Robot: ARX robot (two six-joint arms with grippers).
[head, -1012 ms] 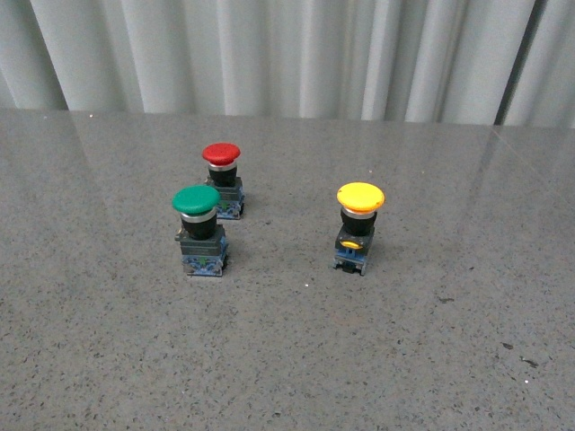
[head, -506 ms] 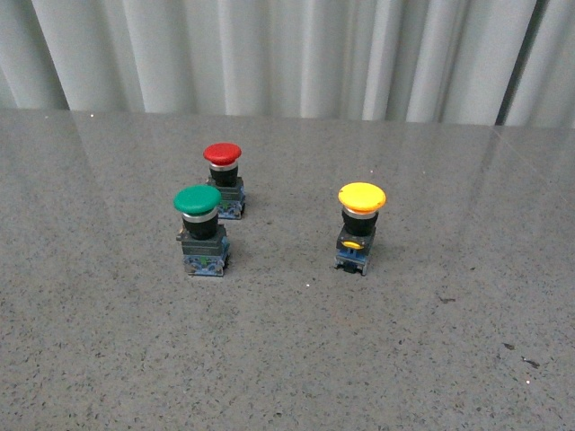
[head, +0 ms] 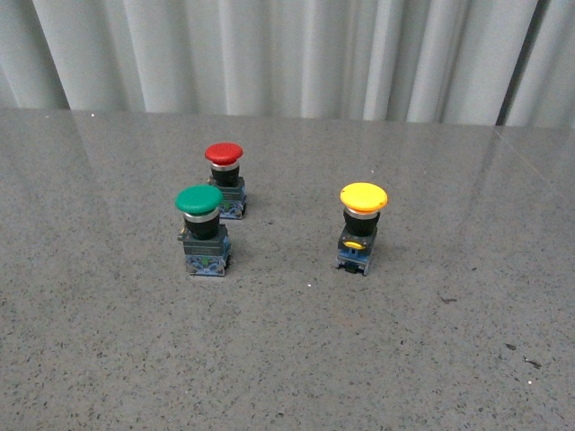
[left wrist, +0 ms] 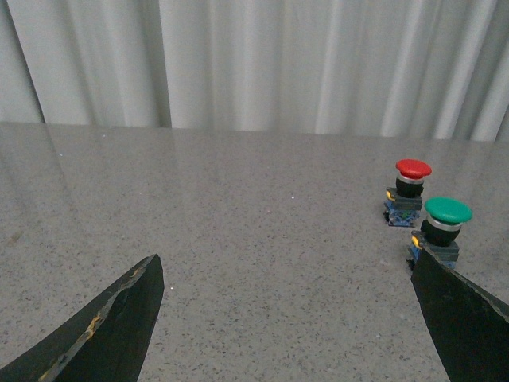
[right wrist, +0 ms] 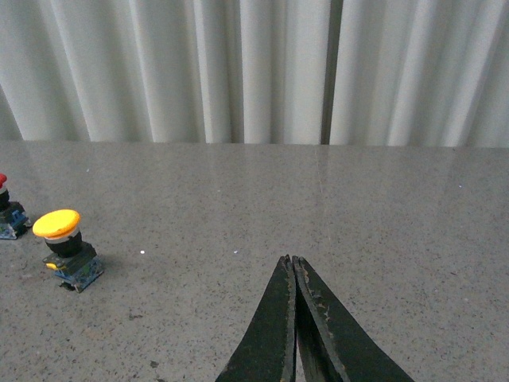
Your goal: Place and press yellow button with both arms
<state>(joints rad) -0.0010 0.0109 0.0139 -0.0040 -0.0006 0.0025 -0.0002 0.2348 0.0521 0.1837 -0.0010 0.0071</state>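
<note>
grey speckled desk (head: pixel 287 359) carries three upright buttons. the left gripper (left wrist: pixel 286 318) is spread wide with nothing between its fingers; the right gripper (right wrist: pixel 293 318) is pressed closed on nothing. the yellow button (head: pixel 361 226) stands alone, well right of the green button (head: pixel 202 230) and the red button (head: pixel 225 179).

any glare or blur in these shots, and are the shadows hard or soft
Front view: sharp, with soft glare streaks on the polished table and faint shadows under the yellow button. Left wrist view: open left claw tips dark, tabletop sheen. Right wrist view: even light, shut right claw crisp.
</note>
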